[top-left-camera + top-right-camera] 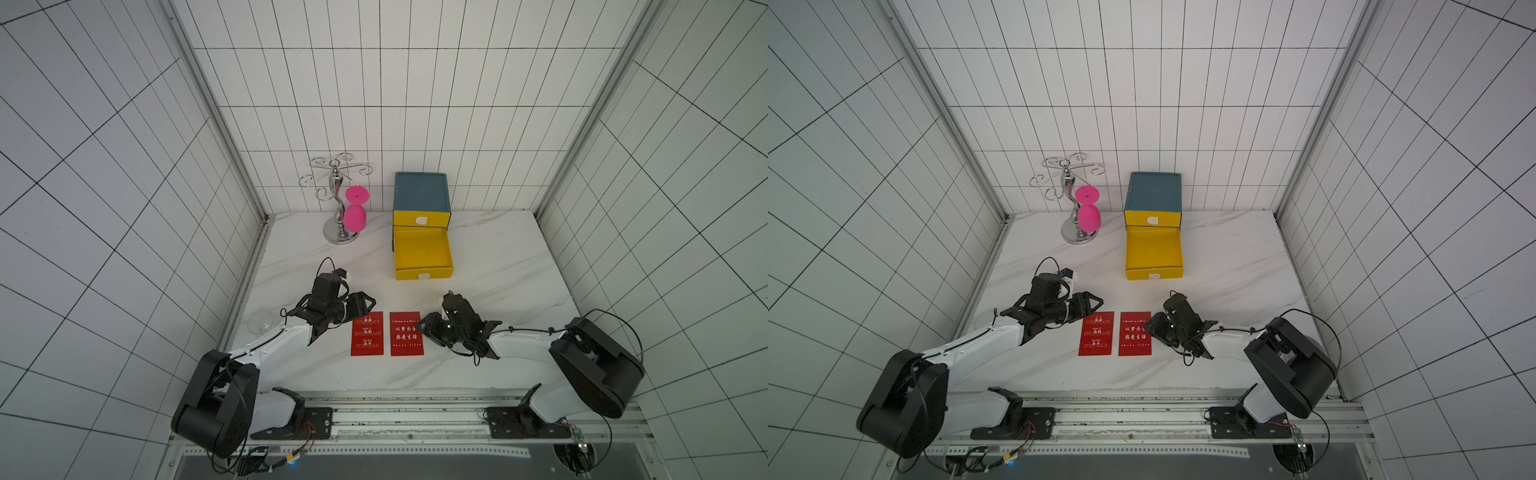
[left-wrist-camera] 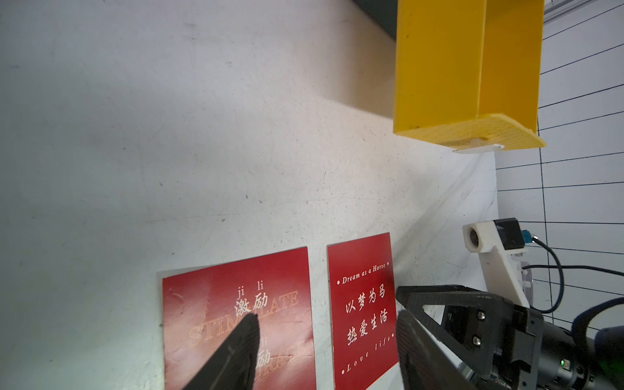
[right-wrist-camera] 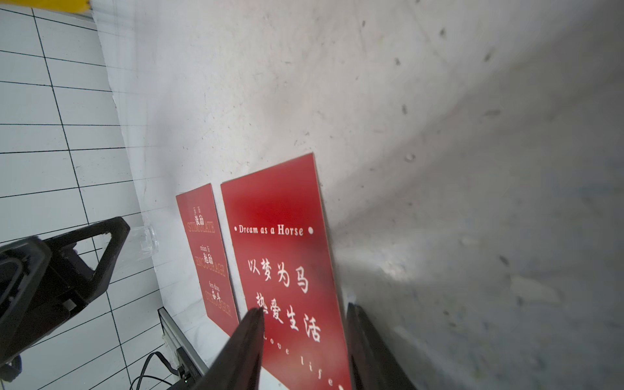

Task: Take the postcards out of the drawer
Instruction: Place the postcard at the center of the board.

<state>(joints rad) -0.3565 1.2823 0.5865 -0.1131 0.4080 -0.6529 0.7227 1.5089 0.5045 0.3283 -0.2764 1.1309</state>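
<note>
- Top views: I've got two red cards flat on the table (image 1: 478,365), side by side with a thin gap between them, well in front of the pulled-out yellow drawer (image 1: 422,249). Both have white print and Chinese characters: left card (image 1: 367,333) (image 1: 1096,333), right card (image 1: 406,333) (image 1: 1135,333).
- Same views: left gripper (image 1: 371,302) (image 1: 1098,301) reaches in and hangs over the left card's far corner. Right gripper (image 1: 422,330) (image 1: 1148,328) comes in from the other side, at the right card's outer edge.
- Left wrist: the left card (image 2: 202,304) reads "STIMULATE" and looks a bit creased. The right card (image 2: 361,304) reads "Dream as a Horse". One finger (image 2: 239,351) sits over the left card; jaws are wide apart with nothing gripped.
- Right wrist: the right card (image 3: 287,209) looks clean and flat. The right gripper (image 3: 304,309) has its jaws apart, straddling that card's outer edge and not clamped on it.
</note>
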